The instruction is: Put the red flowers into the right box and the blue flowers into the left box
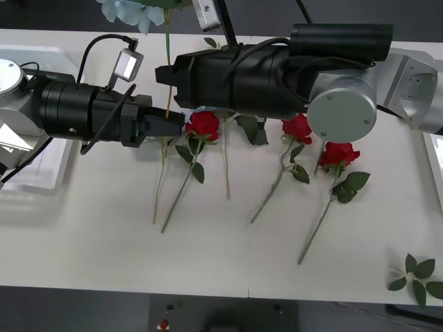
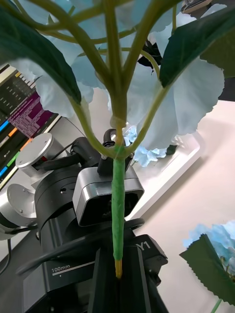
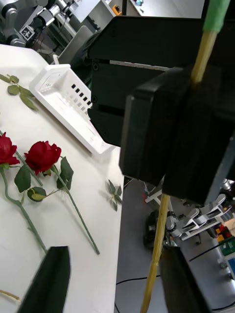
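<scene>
Blue flowers: one pale cluster (image 1: pixel 130 10) is held upright over the table's far side, its long stem (image 1: pixel 167 43) running down through my right gripper (image 1: pixel 165 76); another blue head (image 2: pixel 147 154) lies in the left box (image 2: pixel 188 157).
Right gripper: clamped on that stem, well below the leaves.
Left gripper (image 1: pixel 173 124): fingers apart just under the right one, with the bare tan lower part of the stem (image 3: pixel 157 254) passing between them, not pinched.
Handling: I judge it light but top-heavy. The thin stem looks likely to bend and swing, and the petals and leaves are soft and easily crushed.
Where to hold: on the bare stem, near my right gripper's grip, never on the head.
Red flowers: three roses (image 1: pixel 203 123) (image 1: pixel 297 128) (image 1: pixel 338 153) lie on the table, untouched.
Right box (image 3: pixel 63 100): at the table's right end.
Risk: a smooth, thin stem could twist or slip between flat fingers.
</scene>
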`<state>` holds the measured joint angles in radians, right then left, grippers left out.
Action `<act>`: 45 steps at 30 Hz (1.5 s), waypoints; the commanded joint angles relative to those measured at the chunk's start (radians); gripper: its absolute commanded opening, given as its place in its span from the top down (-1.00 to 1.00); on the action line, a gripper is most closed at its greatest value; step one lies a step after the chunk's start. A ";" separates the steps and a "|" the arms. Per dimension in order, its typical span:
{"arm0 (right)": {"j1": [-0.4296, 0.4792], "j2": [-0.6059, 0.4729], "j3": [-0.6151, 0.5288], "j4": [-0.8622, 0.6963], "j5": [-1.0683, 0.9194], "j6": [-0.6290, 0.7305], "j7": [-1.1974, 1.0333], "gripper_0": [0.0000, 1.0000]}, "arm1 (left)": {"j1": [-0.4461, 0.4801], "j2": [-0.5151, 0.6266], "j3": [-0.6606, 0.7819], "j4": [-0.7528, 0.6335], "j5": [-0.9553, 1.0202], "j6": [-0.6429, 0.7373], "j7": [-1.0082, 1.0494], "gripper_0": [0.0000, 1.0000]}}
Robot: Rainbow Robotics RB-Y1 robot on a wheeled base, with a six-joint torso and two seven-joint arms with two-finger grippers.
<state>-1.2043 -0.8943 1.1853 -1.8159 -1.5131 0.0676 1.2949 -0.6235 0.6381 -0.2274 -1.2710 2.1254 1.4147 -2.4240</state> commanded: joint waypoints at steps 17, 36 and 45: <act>-0.031 0.003 -0.016 -0.002 -0.006 -0.008 0.007 1.00 | -0.024 0.000 0.020 -0.031 0.036 -0.008 -0.064 1.00; -0.031 0.003 -0.016 -0.002 -0.006 -0.008 0.007 -1.00 | -0.021 0.014 0.028 -0.031 0.045 -0.008 -0.075 1.00; -0.001 -0.034 0.005 -0.031 -0.010 -0.054 0.009 -1.00 | -0.009 0.086 0.080 -0.025 0.054 -0.003 -0.072 1.00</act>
<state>-1.1870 -0.8958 1.2001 -1.8089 -1.5131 0.0125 1.2949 -0.6234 0.6733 -0.1684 -1.2744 2.1589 1.4146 -2.4765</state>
